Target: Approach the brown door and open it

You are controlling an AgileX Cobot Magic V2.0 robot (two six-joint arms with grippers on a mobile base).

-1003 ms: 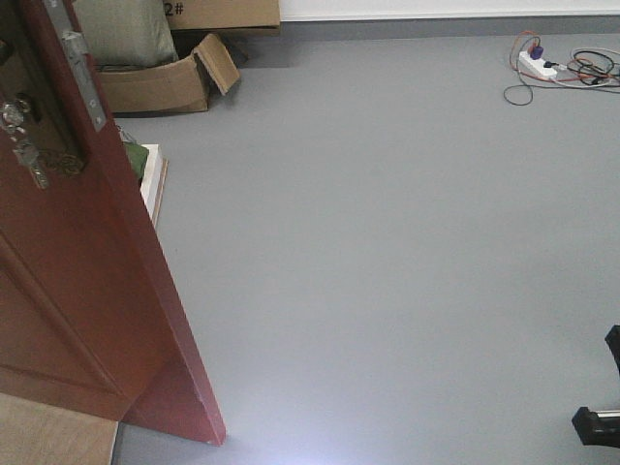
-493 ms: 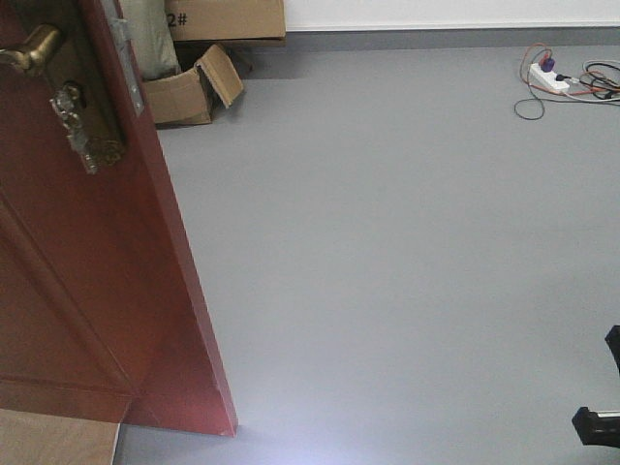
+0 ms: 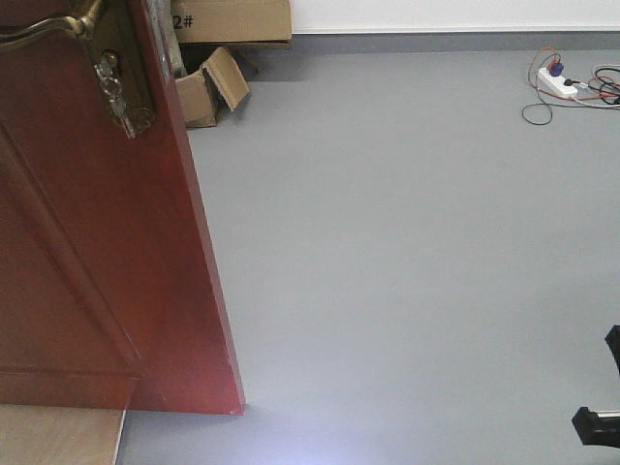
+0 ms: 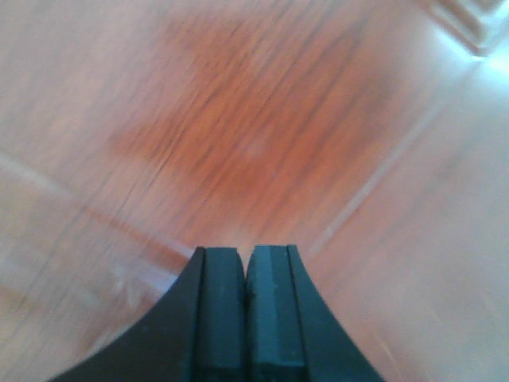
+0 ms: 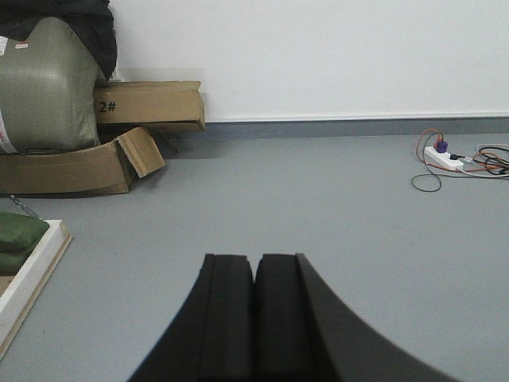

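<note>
**Brown door fills left side of robot's view, both grippers pressed together**

The brown door (image 3: 97,242) takes up the left third of the front cam, brass lever handle (image 3: 53,29) at top left w/ keyed lock plate (image 3: 121,82) just below it. Door's bottom corner meets the grey floor (image 3: 407,242) near the lower left. In the left wrist cam, the left gripper (image 4: 246,274) has its pads touching, nothing between them; directly ahead of its tips, and close, is the door's glossy reddish wood grain (image 4: 238,135), blurred, w/ panel moulding up and to the right. The right gripper (image 5: 254,278) likewise has its pads pressed flat together, empty, pointing over open floor. Ahead and to its left sit cardboard boxes (image 5: 147,103) by the white wall, a green sack (image 5: 44,87) beside them. Ahead and to its right, well apart, a power strip (image 5: 443,155) w/ tangled cables lies on the floor.
</note>
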